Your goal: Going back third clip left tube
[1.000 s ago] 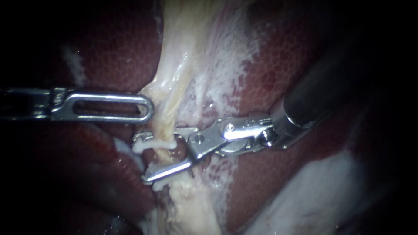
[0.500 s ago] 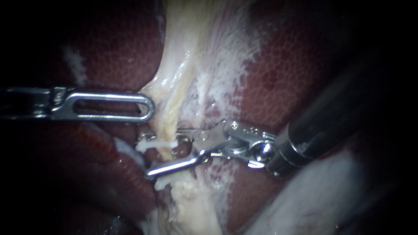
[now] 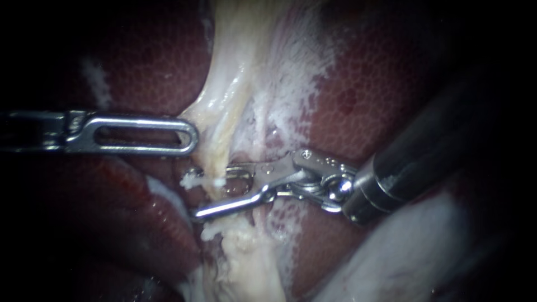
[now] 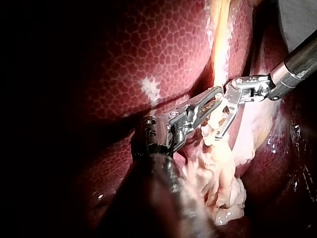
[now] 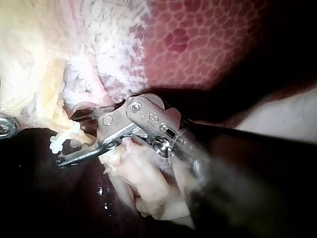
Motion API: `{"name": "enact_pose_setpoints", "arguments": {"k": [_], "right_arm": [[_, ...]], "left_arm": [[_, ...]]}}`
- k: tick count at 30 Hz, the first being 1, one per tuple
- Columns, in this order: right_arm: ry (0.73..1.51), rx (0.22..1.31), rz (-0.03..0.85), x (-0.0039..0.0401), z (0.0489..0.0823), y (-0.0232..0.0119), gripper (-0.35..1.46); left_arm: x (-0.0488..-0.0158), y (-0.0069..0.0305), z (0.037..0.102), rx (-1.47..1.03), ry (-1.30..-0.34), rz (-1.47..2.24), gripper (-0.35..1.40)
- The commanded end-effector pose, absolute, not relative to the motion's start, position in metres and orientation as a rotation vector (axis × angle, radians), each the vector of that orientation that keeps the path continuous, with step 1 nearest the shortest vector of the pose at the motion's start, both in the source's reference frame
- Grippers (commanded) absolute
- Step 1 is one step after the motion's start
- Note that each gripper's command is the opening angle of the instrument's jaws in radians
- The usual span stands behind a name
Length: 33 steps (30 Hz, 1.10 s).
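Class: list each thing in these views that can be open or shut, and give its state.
left instrument: shut on the pale tissue
right instrument: open, astride the tube
white clip: closed around the tube

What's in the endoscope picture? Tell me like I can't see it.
The right tool, jaws open, straddles a pale tube carrying a white clip. The left tool reaches the tube higher up; red liver lies behind.
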State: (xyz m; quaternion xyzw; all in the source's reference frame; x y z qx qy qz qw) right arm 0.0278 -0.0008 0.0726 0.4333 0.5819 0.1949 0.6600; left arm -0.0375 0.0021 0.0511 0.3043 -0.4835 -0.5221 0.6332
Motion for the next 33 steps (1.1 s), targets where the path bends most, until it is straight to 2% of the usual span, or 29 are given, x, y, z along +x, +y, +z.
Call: {"name": "enact_pose_setpoints", "arguments": {"k": [1,15,28,33], "right_arm": [[1.322,0.971,0.433,0.0279,0.0726,-0.0009,0.60],[1.343,0.929,0.390,0.0275,0.0722,-0.0007,0.60],[1.386,0.799,0.329,0.0221,0.0690,0.0030,0.60],[1.392,0.771,0.312,0.0199,0.0686,0.0033,0.60]], "left_arm": [[-0.0375,0.0020,0.0512,0.697,-1.106,-1.193,-0.35],[-0.0375,0.0020,0.0512,0.697,-1.106,-1.193,-0.35],[-0.0375,0.0021,0.0512,0.697,-1.106,-1.193,-0.35],[-0.0375,0.0021,0.0512,0.697,-1.106,-1.193,-0.35]]}}
